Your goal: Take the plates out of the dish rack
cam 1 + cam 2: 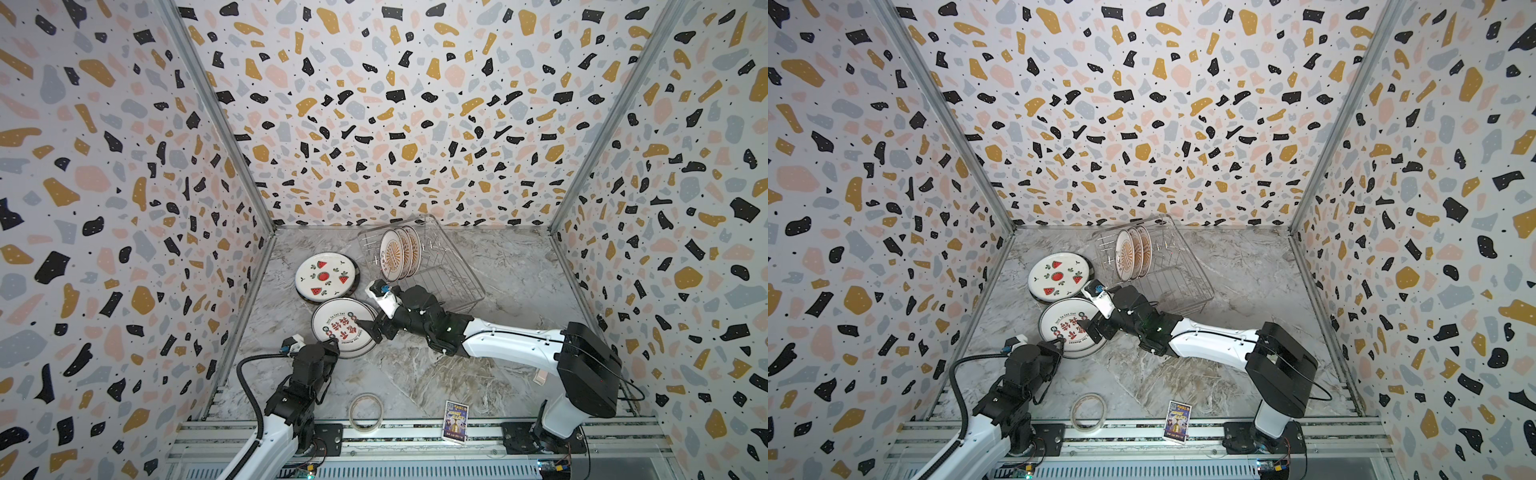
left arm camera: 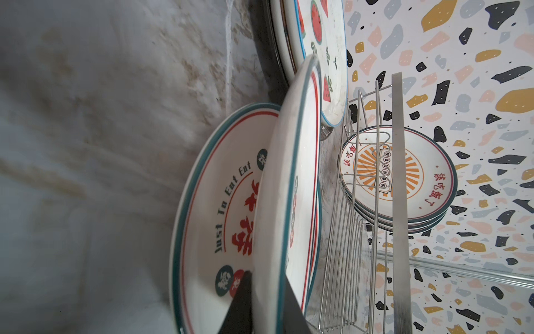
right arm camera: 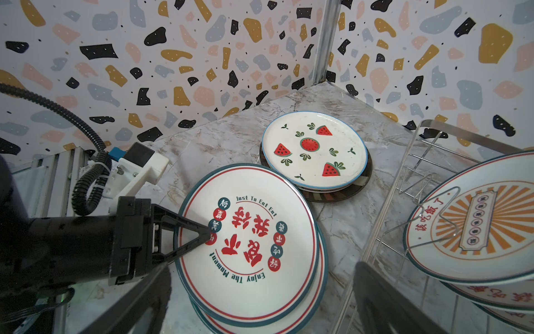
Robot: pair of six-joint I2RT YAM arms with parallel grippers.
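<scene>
1. Broadly, the marble table (image 1: pixel 498 332) carries everything. Directions follow a clock laid on it as seen in both top views, with twelve at the back wall.
2. The dish rack (image 1: pixel 451 279) sits skewed at twelve o'clock. It holds three sunburst plates (image 1: pixel 392 254) standing on edge, packed face to face at its ten o'clock end.
3. At nine o'clock, outside the rack, the lower character plate (image 2: pixel 213 202) lies flat on the marble. The top character plate (image 3: pixel 248 292) rests over it, shifted and tipped up.
4. At ten o'clock, just beside that pair, a watermelon plate (image 1: pixel 326 275) tops a flat stack with a dark-rimmed plate (image 3: pixel 332 197) at the bottom.
5. The left gripper (image 3: pixel 208 231) is clamped on the top character plate's rim at that plate's seven o'clock, with a finger (image 2: pixel 239 306) on either face.
6. The right gripper (image 1: pixel 371 329) hovers over the same plate's three o'clock edge, its jaws spread wide and holding nothing.
7. A tape ring (image 1: pixel 365 411) lies at seven o'clock, near the front rail.
8. A printed card (image 1: pixel 456 420) sits at five o'clock, on that rail.
</scene>
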